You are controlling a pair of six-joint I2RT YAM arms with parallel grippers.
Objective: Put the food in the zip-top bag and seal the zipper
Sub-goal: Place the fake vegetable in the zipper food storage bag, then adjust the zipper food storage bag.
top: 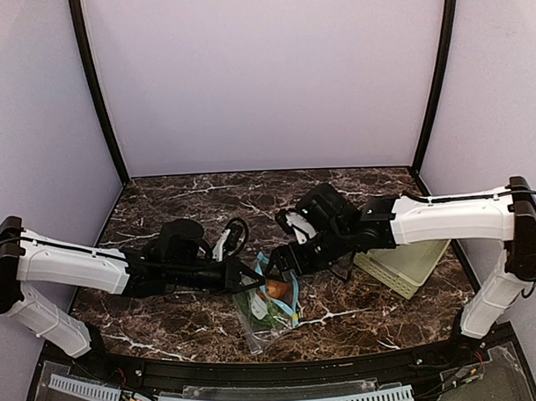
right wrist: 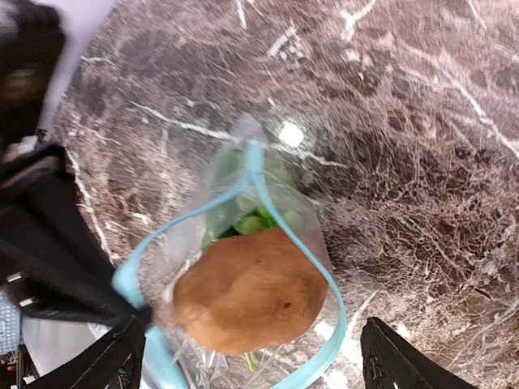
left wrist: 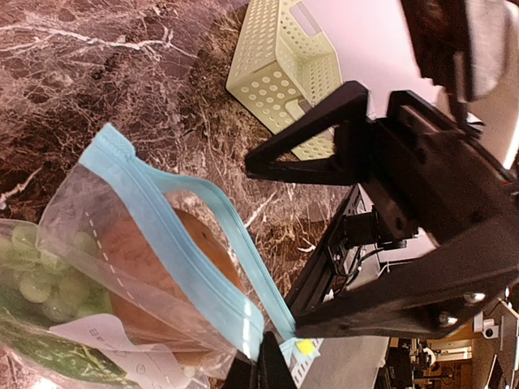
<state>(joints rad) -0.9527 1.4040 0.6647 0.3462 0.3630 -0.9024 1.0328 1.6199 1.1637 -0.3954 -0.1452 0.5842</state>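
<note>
The clear zip-top bag (top: 265, 311) lies on the marble between the arms with its mouth held up and open. My left gripper (top: 253, 277) (left wrist: 261, 361) is shut on the teal zipper (left wrist: 186, 251) partway along the left side of the mouth. The brown potato (right wrist: 251, 296) (top: 277, 288) sits inside the mouth, on top of the green vegetable (right wrist: 253, 223) (left wrist: 36, 284) deeper in the bag. My right gripper (right wrist: 253, 332) (top: 275, 264) hangs open just above the mouth, its fingers (right wrist: 397, 361) wide on either side of the potato and holding nothing.
A pale green slotted basket (top: 402, 266) (left wrist: 284, 65) stands on the marble table (top: 180, 203) to the right, behind my right arm. The black front rail (top: 283, 367) runs close below the bag.
</note>
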